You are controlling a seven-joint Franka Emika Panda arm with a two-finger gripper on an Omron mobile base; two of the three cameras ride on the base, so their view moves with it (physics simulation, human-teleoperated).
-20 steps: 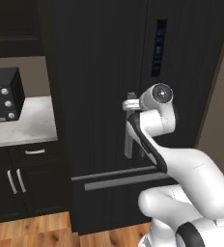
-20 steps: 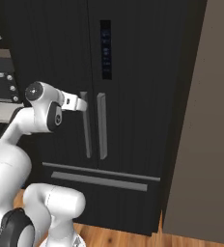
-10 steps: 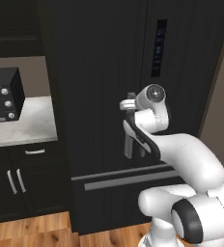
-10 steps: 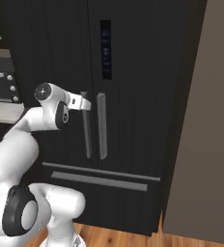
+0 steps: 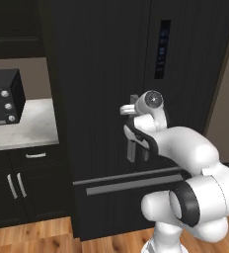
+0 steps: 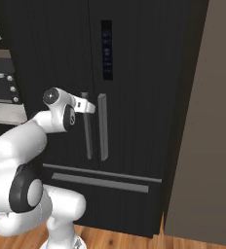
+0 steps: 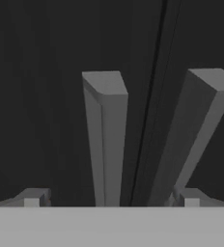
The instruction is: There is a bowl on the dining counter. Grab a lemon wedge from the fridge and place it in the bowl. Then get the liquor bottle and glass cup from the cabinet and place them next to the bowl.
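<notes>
Gripper jaws stand spread wide, holding nothing, its two fingertips low at 7 and 5 o'clock in the hand view. Between them rises the left door handle, with the right door handle at 2 o'clock, just beyond the seam between the doors. In the right base view the gripper sits at the upper part of the left handle; touching or just short, I cannot tell. Both fridge doors are shut, and so is the drawer below. At 9 o'clock in the left base view a toaster oven stands on a counter.
</notes>
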